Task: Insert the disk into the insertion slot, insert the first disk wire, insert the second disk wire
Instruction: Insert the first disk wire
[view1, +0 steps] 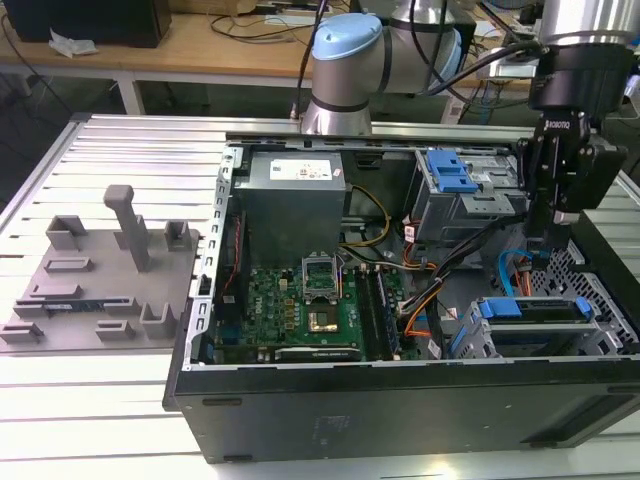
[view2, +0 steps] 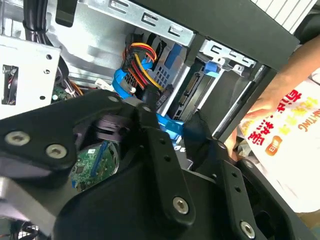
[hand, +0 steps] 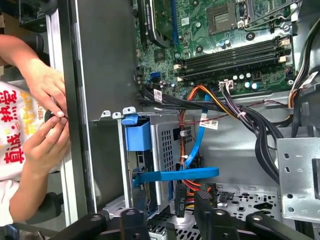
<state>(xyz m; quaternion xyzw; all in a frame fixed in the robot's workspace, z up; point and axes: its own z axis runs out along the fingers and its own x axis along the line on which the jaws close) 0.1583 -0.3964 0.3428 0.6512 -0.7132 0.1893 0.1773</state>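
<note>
An open PC case (view1: 400, 410) is being shown lying on a slotted alu table (view1: 130, 150), w/ a grey fixture plate (view1: 95, 290) at the exterior view's left. Inside, a PSU (view1: 295, 200) is being seen at the far side, a motherboard (view1: 310, 300) nearer, and a taller bay w/ blue lever (view1: 450, 175) at far right. A black cable bundle (hand: 262, 140) is being run from the board past the bays. A blue data cable (hand: 175, 175) is being stretched straight across in front of the gripper (hand: 170, 212) in the first wrist view, w/ a red-yellow-black power lead (view2: 140, 52) just beside it. A person's hands (hand: 47, 92) are being held at the case's outer wall, next to the cage.

Free room is being narrowed by the cage wall, a perforated panel (hand: 240, 200) and the cable bundle.

The disk (view1: 500, 309), in its blue carrier, is being seen seated in the insertion slot (view1: 470, 340) at the exterior view's near right. The gripper is being held just above and behind it, jaws well apart, nothing clamped. The blue cable is crossing the gap; contact can't be told.
</note>
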